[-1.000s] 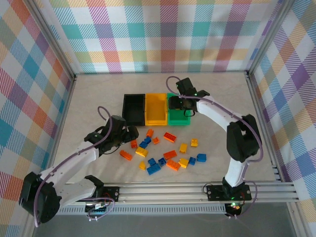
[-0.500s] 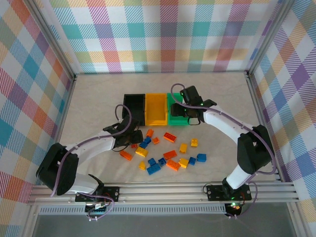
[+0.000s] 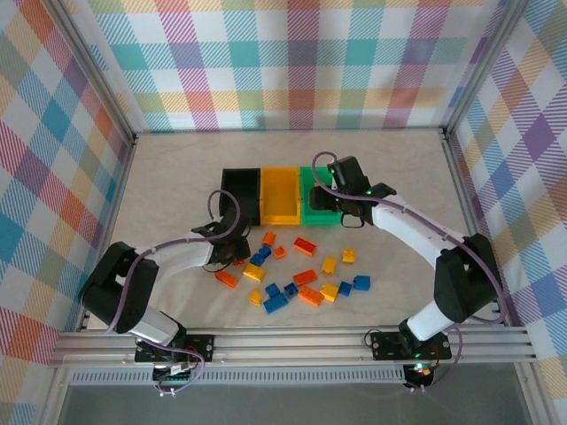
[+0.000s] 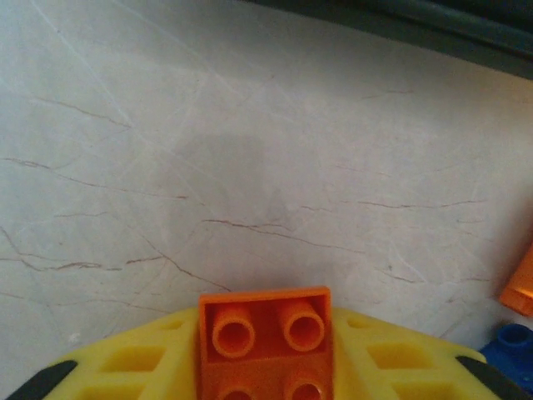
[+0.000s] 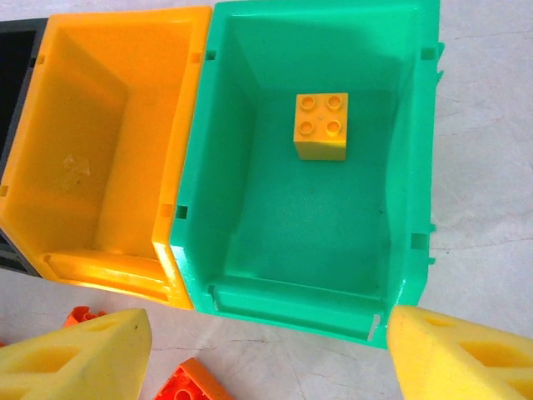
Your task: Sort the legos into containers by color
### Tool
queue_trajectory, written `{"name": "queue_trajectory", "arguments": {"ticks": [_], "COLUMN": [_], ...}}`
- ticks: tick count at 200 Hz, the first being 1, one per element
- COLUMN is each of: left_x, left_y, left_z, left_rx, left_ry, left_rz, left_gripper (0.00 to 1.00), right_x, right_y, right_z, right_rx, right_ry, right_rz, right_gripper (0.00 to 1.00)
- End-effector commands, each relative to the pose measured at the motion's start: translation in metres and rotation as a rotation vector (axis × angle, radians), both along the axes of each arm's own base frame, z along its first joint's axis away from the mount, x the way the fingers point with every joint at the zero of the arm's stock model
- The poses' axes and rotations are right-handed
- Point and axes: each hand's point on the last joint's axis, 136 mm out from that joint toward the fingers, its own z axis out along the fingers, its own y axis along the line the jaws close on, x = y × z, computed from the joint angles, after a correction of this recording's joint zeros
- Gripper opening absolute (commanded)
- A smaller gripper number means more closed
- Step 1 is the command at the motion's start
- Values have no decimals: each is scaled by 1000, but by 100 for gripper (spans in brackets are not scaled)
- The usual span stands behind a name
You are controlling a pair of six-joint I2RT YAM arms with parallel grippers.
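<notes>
The left hand [image 3: 232,253] is low on the table [image 3: 168,177], at the left side of the loose bricks [image 3: 306,276]. Its yellow pads [image 4: 133,358] pinch an orange brick [image 4: 265,333] from both sides, with the studs facing up. The brick looks like it is on the table.

The right hand [image 3: 339,207] hangs over the green bin [image 5: 400,167]. Its two pads [image 5: 75,358] are spread wide and hold nothing. One yellow brick [image 5: 321,125] lies in the green bin.

The three bins stand in a row, touching. The black bin [image 3: 241,171] is on the left, the yellow bin [image 5: 83,150] is in the middle and the green bin is on the right. Orange, blue and yellow bricks lie mixed on the table just in front of the bins.
</notes>
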Motion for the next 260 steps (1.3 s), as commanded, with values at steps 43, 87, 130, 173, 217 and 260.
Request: {"name": "queue_trajectory", "arguments": {"ticks": [43, 87, 130, 173, 217, 260], "left_x": [-8, 33, 103, 151, 173, 172], "left_y": [1, 19, 32, 28, 22, 12], "left_z": [32, 115, 133, 113, 94, 112], "left_rx": [-61, -74, -42, 1, 15, -65], "left_ry": [-39, -209, -268, -235, -178, -211], "left_rz": [2, 80, 165, 176, 179, 168], "left_gripper": [23, 21, 20, 19, 40, 74], "right_x": [-2, -8, -13, -21, -31, -46], "right_y": [-3, -4, -7, -10, -11, -13], "right_z": [13, 9, 3, 0, -3, -9], "right_rx": [21, 40, 30, 33, 43, 55], "right_ry": [-44, -39, -20, -8, 22, 71], "right_rz": [-17, -17, -19, -17, -6, 3], "right_gripper": [75, 75, 75, 76, 77, 79]}}
